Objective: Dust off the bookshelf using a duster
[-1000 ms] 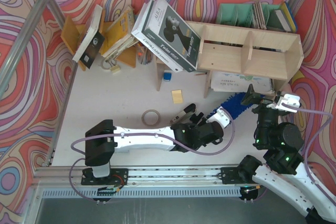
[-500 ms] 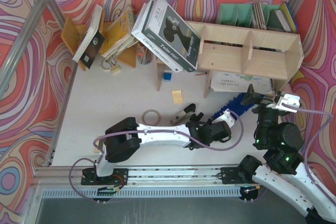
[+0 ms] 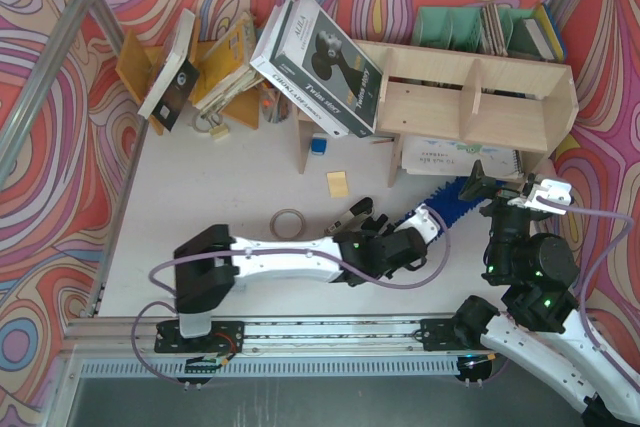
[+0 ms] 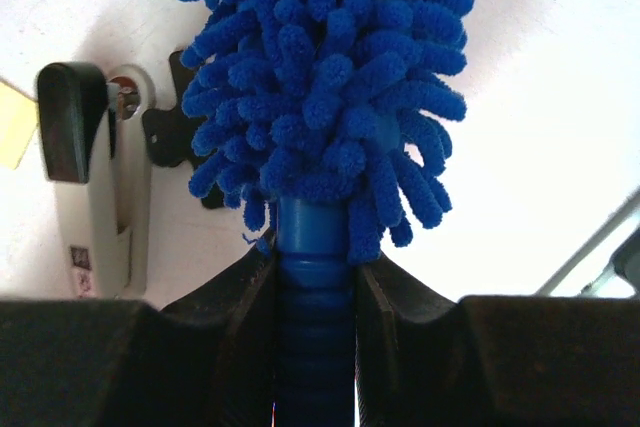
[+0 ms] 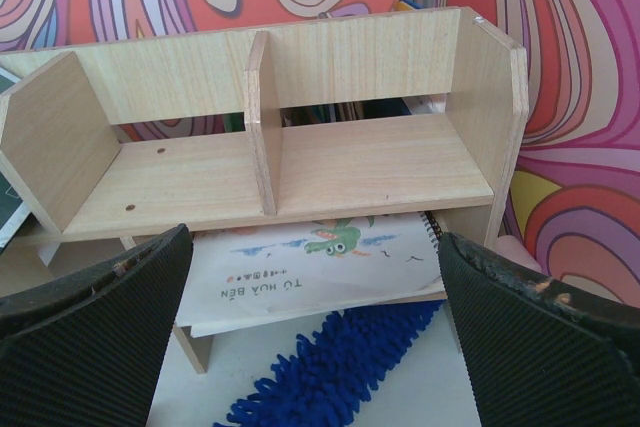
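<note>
Fluffy blue duster [image 3: 452, 197] — near pale bookshelf [image 3: 440, 117]

1. The left arm [image 3: 290, 252] lies low, reaching from its base at the near edge of the table [image 3: 230, 197] out to the right.
2. The left gripper [image 3: 428, 219] points toward the far right corner. Its jaws are clamped on the handle of the duster [image 4: 320, 67], one finger on each side.
3. The right arm [image 3: 540, 272] rises from the near right corner, its wrist tipped forward.
4. The right gripper [image 3: 510, 190] hangs with its jaws spread wide, gripping nothing. Its fingers [image 5: 90, 347] fill both lower corners of the wrist view.
</note>
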Controlling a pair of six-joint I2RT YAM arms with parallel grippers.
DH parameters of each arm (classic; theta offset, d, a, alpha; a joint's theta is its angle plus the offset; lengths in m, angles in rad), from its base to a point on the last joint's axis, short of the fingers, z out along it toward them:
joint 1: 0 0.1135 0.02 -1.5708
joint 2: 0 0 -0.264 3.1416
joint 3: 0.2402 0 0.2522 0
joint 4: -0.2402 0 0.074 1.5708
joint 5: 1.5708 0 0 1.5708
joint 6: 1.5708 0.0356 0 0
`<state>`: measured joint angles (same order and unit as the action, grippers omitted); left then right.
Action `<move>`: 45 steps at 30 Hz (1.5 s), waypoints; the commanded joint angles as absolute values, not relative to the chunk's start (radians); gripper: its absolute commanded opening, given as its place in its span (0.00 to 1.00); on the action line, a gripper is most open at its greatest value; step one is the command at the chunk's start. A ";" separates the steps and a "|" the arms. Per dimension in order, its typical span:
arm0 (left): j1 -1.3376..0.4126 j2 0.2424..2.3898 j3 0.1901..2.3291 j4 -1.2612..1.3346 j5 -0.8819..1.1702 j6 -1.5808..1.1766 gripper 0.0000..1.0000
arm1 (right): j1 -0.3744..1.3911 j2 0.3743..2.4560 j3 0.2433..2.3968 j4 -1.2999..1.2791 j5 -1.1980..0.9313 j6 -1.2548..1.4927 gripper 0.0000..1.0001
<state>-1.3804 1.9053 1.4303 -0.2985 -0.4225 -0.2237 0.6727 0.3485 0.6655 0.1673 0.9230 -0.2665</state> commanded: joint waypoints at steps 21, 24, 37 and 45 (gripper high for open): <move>-1.401 1.781 1.291 -0.303 -0.340 -0.183 0.00 | 0.667 0.345 0.664 0.187 0.931 -0.282 0.99; -1.405 1.729 1.265 -0.268 -0.391 -0.189 0.00 | 0.667 0.345 0.663 0.186 0.931 -0.282 0.99; -1.430 1.688 1.218 -0.182 -0.418 -0.186 0.00 | 0.668 0.344 0.664 0.187 0.929 -0.278 0.99; -1.430 1.743 1.255 -0.320 -0.538 -0.258 0.00 | 0.667 0.349 0.664 0.187 0.928 -0.280 0.99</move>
